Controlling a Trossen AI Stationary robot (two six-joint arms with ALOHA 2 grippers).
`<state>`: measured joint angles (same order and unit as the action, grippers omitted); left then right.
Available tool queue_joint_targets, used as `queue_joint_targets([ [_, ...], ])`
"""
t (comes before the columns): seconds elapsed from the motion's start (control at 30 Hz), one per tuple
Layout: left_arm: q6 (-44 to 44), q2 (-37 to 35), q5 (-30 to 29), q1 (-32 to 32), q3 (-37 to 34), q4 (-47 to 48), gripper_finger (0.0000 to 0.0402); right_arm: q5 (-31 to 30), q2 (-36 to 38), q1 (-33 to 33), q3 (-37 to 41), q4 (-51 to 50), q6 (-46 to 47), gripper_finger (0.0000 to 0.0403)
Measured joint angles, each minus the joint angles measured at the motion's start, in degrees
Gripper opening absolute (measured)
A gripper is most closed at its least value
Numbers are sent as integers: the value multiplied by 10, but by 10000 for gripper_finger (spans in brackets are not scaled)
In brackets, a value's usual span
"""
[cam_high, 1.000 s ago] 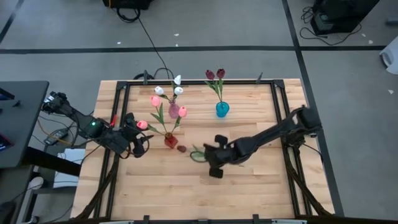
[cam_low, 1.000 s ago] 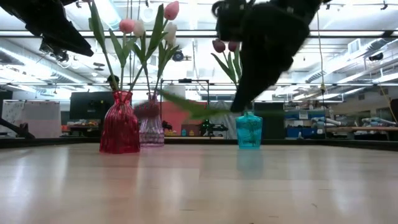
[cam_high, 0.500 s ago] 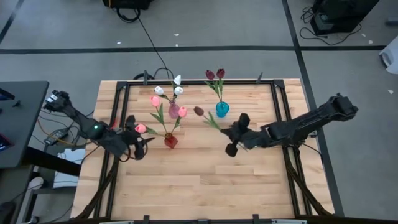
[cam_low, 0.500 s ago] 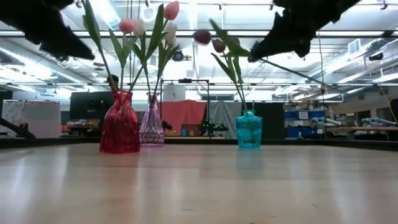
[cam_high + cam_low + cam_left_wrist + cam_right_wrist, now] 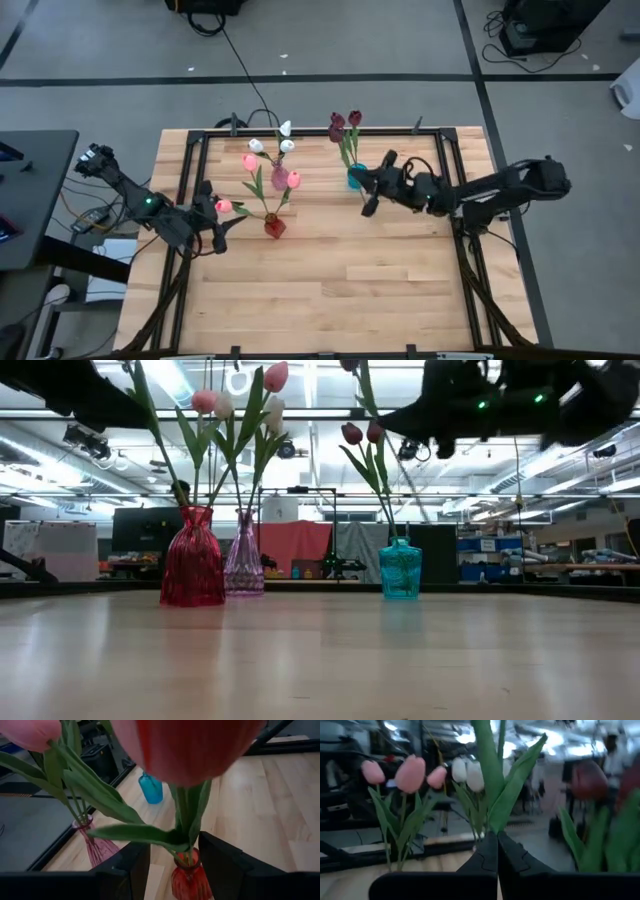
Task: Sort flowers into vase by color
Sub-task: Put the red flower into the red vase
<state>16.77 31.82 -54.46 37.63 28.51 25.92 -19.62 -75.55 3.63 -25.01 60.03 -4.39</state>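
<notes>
My right gripper (image 5: 366,178) holds a maroon tulip (image 5: 337,133) with jaws clamped on its stem, above the blue vase (image 5: 356,177) near the surface's far edge. Next I must lower the stem into it. My left gripper (image 5: 214,212) waits half-open by the red vase (image 5: 274,227).

You've got a black cable (image 5: 240,65) on the floor past the table's (image 5: 330,290) far edge, a dark desk (image 5: 30,200) off its left edge, w/ monitors (image 5: 130,530) behind.
</notes>
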Motion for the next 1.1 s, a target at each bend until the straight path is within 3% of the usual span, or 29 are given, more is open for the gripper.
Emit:
queue_joint_targets([
  [0.17,-3,-8,-2,0,0,1,172,71,-72,50,-11,109,-88,4],
  [0.3,-1,-8,-2,0,0,6,172,77,-108,66,-13,185,-147,4],
  [0.47,-1,-8,-4,0,0,6,172,75,-125,81,-13,211,-194,4],
  [0.93,4,-7,-12,0,0,-10,172,102,-127,130,-14,214,-156,4],
  [1.1,6,-7,-12,0,0,-10,172,104,-171,135,-14,247,-152,3],
])
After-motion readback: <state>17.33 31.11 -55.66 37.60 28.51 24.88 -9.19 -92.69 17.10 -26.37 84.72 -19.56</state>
